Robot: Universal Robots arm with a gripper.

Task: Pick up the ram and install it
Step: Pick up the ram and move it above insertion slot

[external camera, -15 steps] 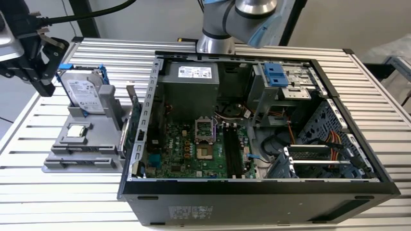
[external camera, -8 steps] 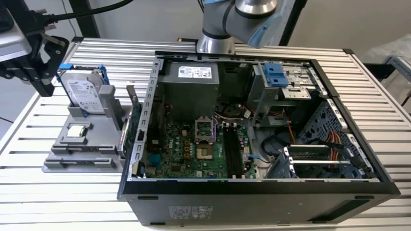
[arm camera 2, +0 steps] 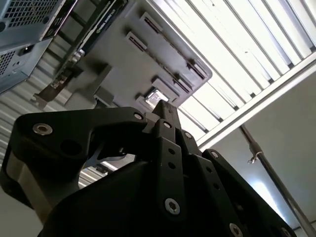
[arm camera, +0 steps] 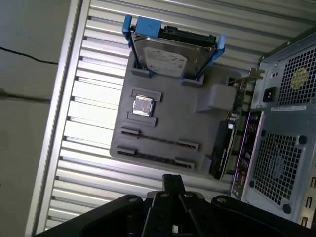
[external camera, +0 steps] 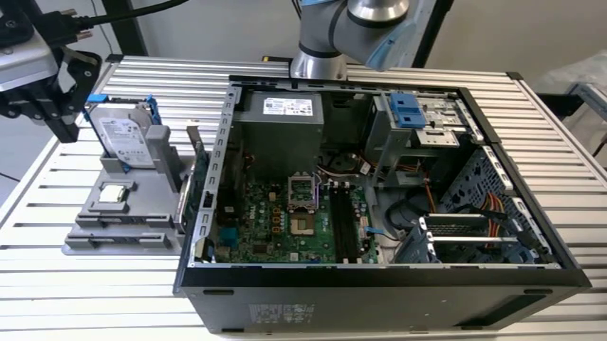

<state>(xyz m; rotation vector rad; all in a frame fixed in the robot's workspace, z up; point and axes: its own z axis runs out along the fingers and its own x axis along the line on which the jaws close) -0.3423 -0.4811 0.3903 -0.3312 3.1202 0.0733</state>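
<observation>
Black-linked gripper hangs above the ribbed aluminium table, at the exterior view's left and off to one side of the grey moulded parts holder. Its fingertips look drawn fully together with nothing between them, so it holds nothing. The ram is hard to make out. I take it to be the thin dark strip standing on edge in the holder's outermost long groove, the one farthest from the silver hard drive in its blue frame, though I cannot be sure. The holder seems built to keep each part apart and upright, leaving an edge free to be gripped from above. A small square silver processor chip sits in its own pocket between the drive and the grooves. A black expansion card stands at the holder's edge, just beside the open dark computer case. The case lies with its open side up, probably so the long black memory slots on the green motherboard can be reached from above. The case wall and the standing card lie between holder and slots, and coloured cables lie in the case well to the side.
</observation>
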